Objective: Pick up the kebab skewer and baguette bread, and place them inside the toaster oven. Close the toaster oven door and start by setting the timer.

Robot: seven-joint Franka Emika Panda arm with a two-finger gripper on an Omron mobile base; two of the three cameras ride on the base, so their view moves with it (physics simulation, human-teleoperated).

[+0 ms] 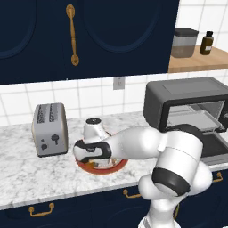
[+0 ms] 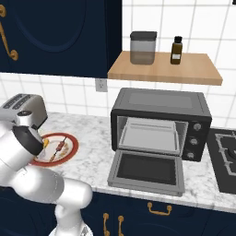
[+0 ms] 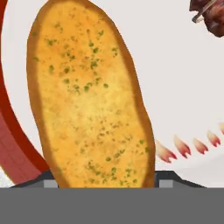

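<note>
The gripper (image 3: 103,181) is down low over the red-rimmed plate (image 1: 103,169), and the baguette bread (image 3: 87,96) lies right between its jaws, stretching away from them along the white plate surface. Two small dark finger tips (image 3: 49,180) sit just outside the bread's near end, one on each side. Whether they press on the crust or stand a little off it cannot be told, so the grip itself is unclear.

Beyond the bread and off to one side of the jaws, the meat end of the kebab skewer (image 3: 209,13) rests on the same plate, apart from the bread. In the right base view the skewer (image 2: 58,149) lies slanted across the plate (image 2: 69,154), with a small yellow bit of the bread (image 2: 45,142) peeking past the arm's dark joint.

The silver two-slot toaster (image 1: 50,129) stands just beside the plate, close to the hand. Well away on the other side sits the toaster oven (image 2: 161,122), its door (image 2: 146,171) folded down flat onto the marble counter (image 1: 26,173), the cavity open. Above it a wooden shelf (image 2: 161,69) carries a grey canister (image 2: 143,47) and a brown bottle (image 2: 176,50). A dark hob (image 2: 223,159) lies past the oven.
</note>
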